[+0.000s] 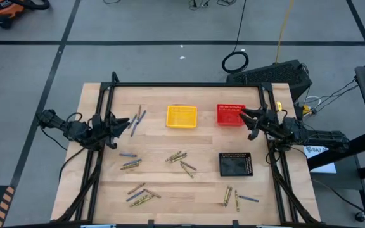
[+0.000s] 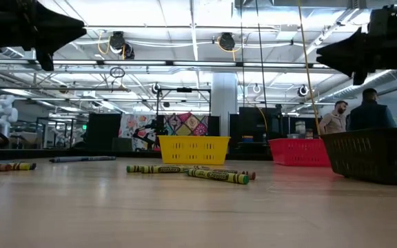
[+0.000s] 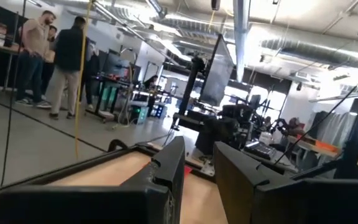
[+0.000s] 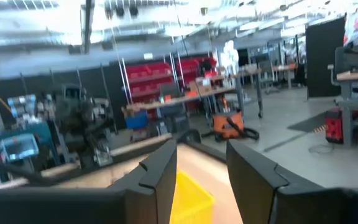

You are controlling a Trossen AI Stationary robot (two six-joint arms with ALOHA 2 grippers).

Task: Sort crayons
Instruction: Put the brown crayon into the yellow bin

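Note:
Many crayons lie flat on the wooden table in loose groups: a few near the far left [image 1: 136,121], some at mid-left [image 1: 130,163], a cluster in the middle [image 1: 181,161] [image 2: 205,173], others near the front [image 1: 141,194] [image 1: 233,197]. My left gripper [image 1: 124,122] [image 3: 199,177] hovers open above the table's left side, beside the far-left crayons. My right gripper [image 1: 249,120] [image 4: 202,177] hovers open at the right, next to the red basket [image 1: 230,114]. Neither has anything between its fingers.
A yellow basket [image 1: 181,116] [image 4: 191,196] stands at the far middle, a black basket [image 1: 236,164] at the right. A dark frame [image 1: 189,85] runs around the table's edges. People stand in the room beyond [image 2: 353,114].

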